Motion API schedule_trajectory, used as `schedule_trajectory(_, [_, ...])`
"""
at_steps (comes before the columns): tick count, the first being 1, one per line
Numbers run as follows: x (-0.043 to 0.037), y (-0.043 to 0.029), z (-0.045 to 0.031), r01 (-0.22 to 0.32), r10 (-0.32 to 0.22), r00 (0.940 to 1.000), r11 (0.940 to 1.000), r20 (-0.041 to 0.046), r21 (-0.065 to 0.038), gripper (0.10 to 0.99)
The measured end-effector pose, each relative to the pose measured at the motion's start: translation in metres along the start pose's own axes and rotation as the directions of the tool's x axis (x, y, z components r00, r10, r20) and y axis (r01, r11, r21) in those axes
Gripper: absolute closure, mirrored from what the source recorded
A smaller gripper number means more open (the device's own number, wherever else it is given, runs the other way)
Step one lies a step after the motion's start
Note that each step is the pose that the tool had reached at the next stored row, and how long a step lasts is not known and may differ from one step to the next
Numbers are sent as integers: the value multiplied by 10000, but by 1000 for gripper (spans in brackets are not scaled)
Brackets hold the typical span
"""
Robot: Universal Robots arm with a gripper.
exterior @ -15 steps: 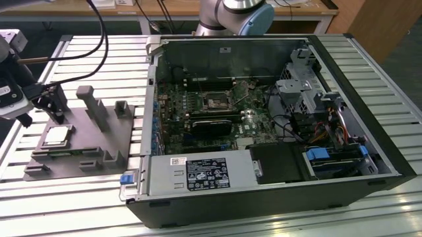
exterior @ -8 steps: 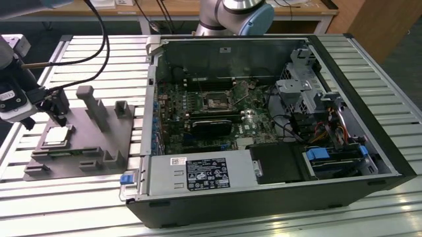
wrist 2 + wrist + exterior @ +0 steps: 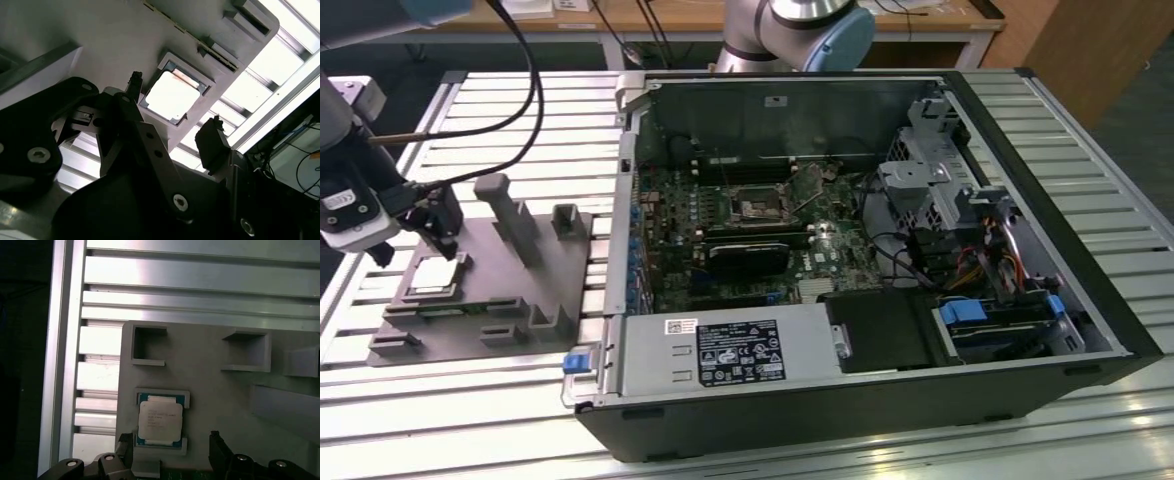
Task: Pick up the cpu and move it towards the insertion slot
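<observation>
Just above the grey fixture [image 3: 494, 290]: gripper [image 3: 170, 436] spread wide, holding nothing, one finger off either side of the cpu [image 3: 160, 421]. Seated flat in the fixture's square recess, silvery top up, not clamped. Well apart from the fixture, toward the exterior view's right: the insertion slot [image 3: 758, 207], on the board [image 3: 680, 215] inside the open computer case [image 3: 854, 420].

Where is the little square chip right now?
The cpu lies in a recess of the grey fixture at the exterior view's left, right under the open gripper.
</observation>
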State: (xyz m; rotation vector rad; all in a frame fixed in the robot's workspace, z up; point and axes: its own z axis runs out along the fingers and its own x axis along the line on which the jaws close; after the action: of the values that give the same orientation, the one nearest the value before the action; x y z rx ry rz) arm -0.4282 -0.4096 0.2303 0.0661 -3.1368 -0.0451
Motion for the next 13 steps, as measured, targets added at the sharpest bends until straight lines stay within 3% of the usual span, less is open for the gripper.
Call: schedule_trajectory(13, [0, -3, 82, 0, 0, 10000, 10000, 1, -1, 380])
